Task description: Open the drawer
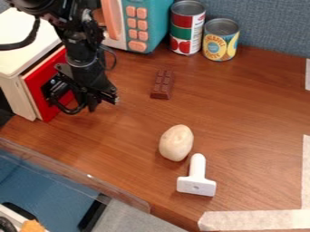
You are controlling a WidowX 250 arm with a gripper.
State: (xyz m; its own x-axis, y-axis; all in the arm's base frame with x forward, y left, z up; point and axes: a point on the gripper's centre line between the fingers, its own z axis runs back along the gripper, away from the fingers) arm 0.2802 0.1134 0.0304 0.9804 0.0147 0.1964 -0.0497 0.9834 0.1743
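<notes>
- A black gripper (102,100) hangs over the wooden counter (248,108) at left, just beside the red front of a drawer (37,82); whether it is released or clenched cannot be told.
- What it grasps, if anything, is also unclear, as is whether it touches the drawer; dark parts of the arm (84,50) overlap the red panel.
- A black curved loop (71,111) shows low against the red; handle or part of the robot, the view does not settle it.
- The drawer sits in a pale cabinet (15,41) at the counter's left side, its front facing the open counter; how far out it stands is hard to judge.
- Well apart from the gripper, a brown chocolate bar (162,84) lies to its right in the view, near two cans (187,27) (221,40), with a pale egg-shaped object (176,142) nearer the camera.
</notes>
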